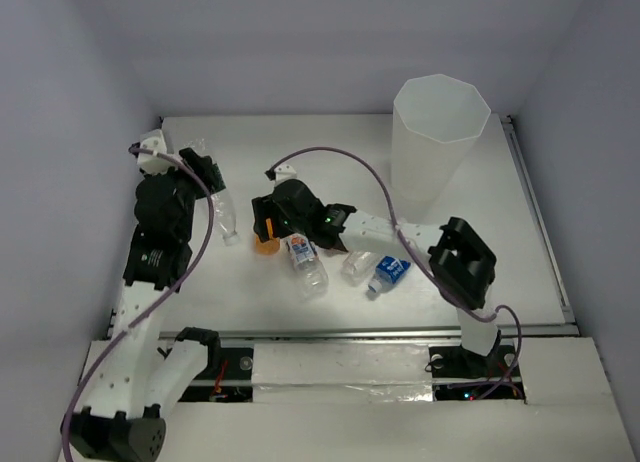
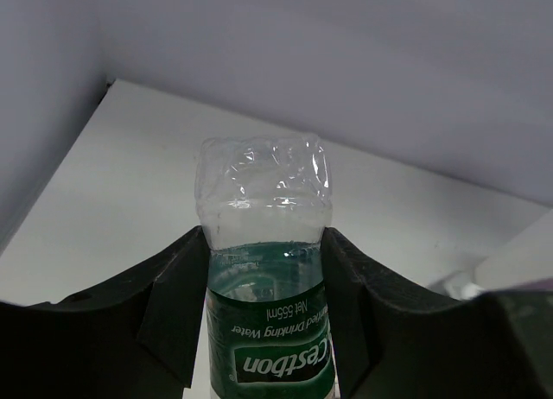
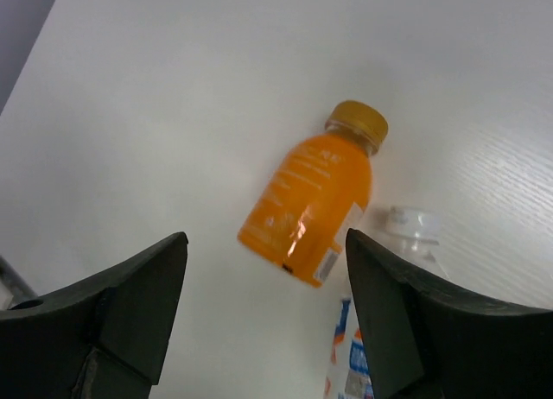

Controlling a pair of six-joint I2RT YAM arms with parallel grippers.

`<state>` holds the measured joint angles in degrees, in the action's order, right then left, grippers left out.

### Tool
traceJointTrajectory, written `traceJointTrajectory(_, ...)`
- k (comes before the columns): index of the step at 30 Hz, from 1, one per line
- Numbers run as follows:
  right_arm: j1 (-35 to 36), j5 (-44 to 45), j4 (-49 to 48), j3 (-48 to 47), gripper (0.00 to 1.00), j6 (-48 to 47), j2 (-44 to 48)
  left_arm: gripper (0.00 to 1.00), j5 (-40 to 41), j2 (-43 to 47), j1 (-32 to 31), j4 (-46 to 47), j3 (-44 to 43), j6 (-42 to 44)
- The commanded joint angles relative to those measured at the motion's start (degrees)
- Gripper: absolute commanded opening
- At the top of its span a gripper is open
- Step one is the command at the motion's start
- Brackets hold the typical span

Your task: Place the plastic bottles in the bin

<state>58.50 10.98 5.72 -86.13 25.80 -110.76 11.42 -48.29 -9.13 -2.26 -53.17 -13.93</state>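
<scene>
My left gripper [image 1: 205, 172] [image 2: 263, 243] is shut on a clear plastic bottle with a dark green label [image 2: 268, 330] [image 1: 224, 214]. Its crumpled base sticks out past the fingers and its cap end points toward the near side. My right gripper [image 1: 265, 222] [image 3: 265, 239] hangs open just above a stubby orange bottle [image 3: 311, 200] [image 1: 265, 245] lying on the table, a finger on either side. Beside it lies a clear bottle with a white-red label [image 1: 306, 264] [image 3: 410, 231]. The tall translucent white bin [image 1: 440, 142] stands at the back right.
An unlabelled clear bottle [image 1: 357, 265] and a blue-labelled bottle [image 1: 388, 274] lie right of the right gripper, close to that arm's forearm. White walls enclose the table [image 1: 500, 242] on the left, back and right.
</scene>
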Motion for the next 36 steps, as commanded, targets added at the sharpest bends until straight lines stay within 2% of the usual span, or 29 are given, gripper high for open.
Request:
traceJointTrajectory(1, -0.2, -0.7, 5.3, -9.7, 0.8, 1.5, -6.5, 0.34, -2.6, 5.9, 0.6, 4.8, 1.0, -2.8)
traceJointTrajectory(8, -0.8, 2.6, 16.1, -23.5, 0.82, 2.8, -17.5, 0.34, -3.9, 12.3, 0.6, 5.6, 0.9, -3.4)
traceJointTrajectory(12, -0.8, 4.7, 18.9, -26.7, 0.82, 2.9, -20.9, 0.34, -4.9, 14.0, 1.1, 5.7, 0.7, -3.6)
traceJointTrajectory(17, -0.8, 2.0, 18.0, -28.3, 0.8, 3.8, -23.3, 0.34, -6.5, 15.0, 1.6, 6.0, 0.7, -4.0)
traceJointTrajectory(20, -0.8, -0.2, 16.4, -28.6, 0.75, 4.5, -24.2, 0.34, -6.9, 15.2, 1.7, 6.2, 0.8, -4.3)
traceJointTrajectory(23, -0.8, -0.2, 14.7, -29.3, 0.58, 5.0, -24.4, 0.34, -7.0, 15.2, 1.7, 6.2, 0.8, -4.3)
traceJointTrajectory(25, -0.8, 0.4, 12.1, -27.2, 0.51, 5.3, -22.8, 0.33, -7.0, 15.4, 1.7, 6.2, 0.9, -4.3)
traceJointTrajectory(29, -0.8, 2.2, 1.5, -22.7, 0.49, 3.9, -13.3, 0.33, -6.6, 15.7, 1.7, 6.5, 1.2, -4.6)
traceJointTrajectory(35, -2.2, 12.1, -2.9, -20.1, 0.48, -3.4, 1.1, 0.33, -7.8, 14.7, 1.7, 7.2, 1.9, -4.9)
traceJointTrajectory(36, -3.6, 13.2, -3.4, -17.5, 0.48, -5.4, 6.4, 0.33, -8.4, 13.8, 1.7, 7.5, 2.2, -5.3)
